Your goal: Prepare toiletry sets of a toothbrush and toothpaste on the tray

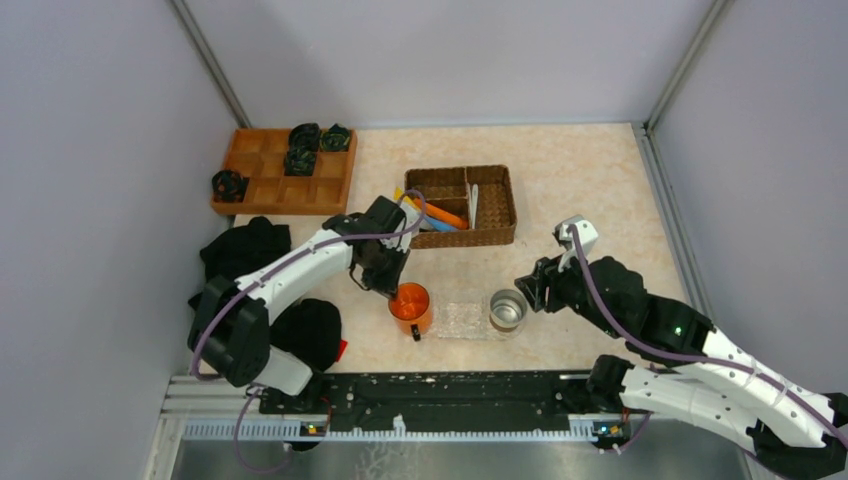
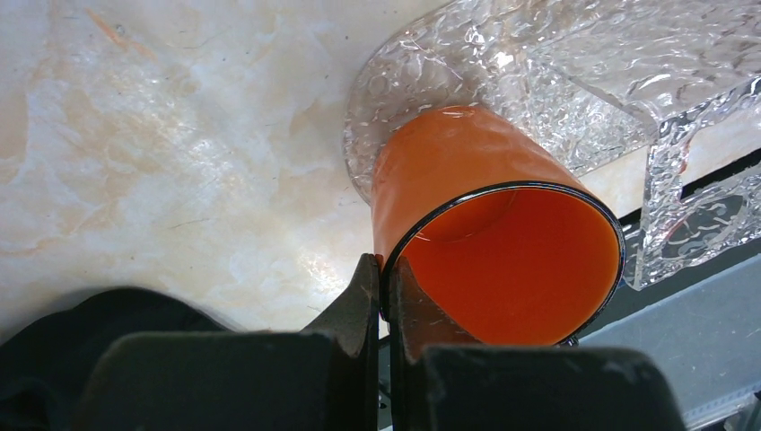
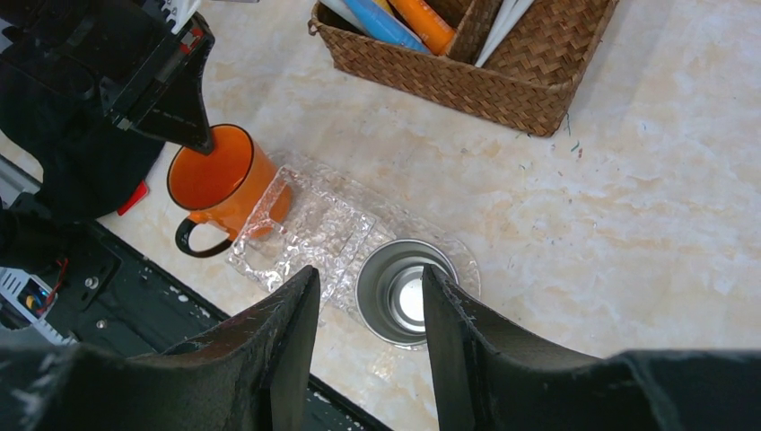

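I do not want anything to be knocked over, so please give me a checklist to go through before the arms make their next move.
1. Left gripper hold on the orange mug: shut on the rim, one finger inside, one outside. Ok.
2. Right gripper ready: open above the steel cup, not touching it. Ok.
3. Tray free for the sets: the mug is at one end, the cup at the other. Not ok.
4. Mug lifted clear of the tray: not yet.
5. Toothbrushes and tubes reachable: lying uncovered in the wicker basket. Ok.
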Controlling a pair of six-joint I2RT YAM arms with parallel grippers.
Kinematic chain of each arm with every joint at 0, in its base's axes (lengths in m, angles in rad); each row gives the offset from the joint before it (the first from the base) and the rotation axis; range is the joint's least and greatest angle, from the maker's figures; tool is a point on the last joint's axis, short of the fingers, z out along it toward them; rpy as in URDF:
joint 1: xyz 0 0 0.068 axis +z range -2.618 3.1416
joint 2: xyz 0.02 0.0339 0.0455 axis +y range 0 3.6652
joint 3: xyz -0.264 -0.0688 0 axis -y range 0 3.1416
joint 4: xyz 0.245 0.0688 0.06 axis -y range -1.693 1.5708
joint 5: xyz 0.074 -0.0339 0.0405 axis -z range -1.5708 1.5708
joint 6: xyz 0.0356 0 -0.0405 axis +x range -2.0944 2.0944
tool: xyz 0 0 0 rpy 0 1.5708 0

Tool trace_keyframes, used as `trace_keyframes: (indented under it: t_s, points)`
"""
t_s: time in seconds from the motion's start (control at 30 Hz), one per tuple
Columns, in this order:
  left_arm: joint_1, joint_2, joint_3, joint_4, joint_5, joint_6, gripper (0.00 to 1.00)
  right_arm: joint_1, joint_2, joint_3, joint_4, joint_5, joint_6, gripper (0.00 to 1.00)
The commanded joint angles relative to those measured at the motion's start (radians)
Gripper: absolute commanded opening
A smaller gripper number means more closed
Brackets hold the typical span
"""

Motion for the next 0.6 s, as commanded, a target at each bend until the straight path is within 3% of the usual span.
trace_keyframes:
  t_s: [0.0,0.17,0.43,0.57]
  points:
    - [-0.019,0.027,0.039,0.021,0.035,0.011,0.01,0.006,0.005,0.013,0.016,0.026,0.006,0.46]
    - [-0.024,0.041,0.049,0.014,0.034,0.017,0.02,0.005,0.004,0.010,0.018,0.031,0.007,0.46]
    - [-0.026,0.051,0.061,-0.025,-0.005,-0.004,0.24,0.006,0.010,0.008,0.021,0.028,0.006,0.46]
    - [-0.026,0.038,0.074,-0.037,-0.013,-0.009,0.27,0.006,0.016,0.004,0.028,0.022,0.005,0.46]
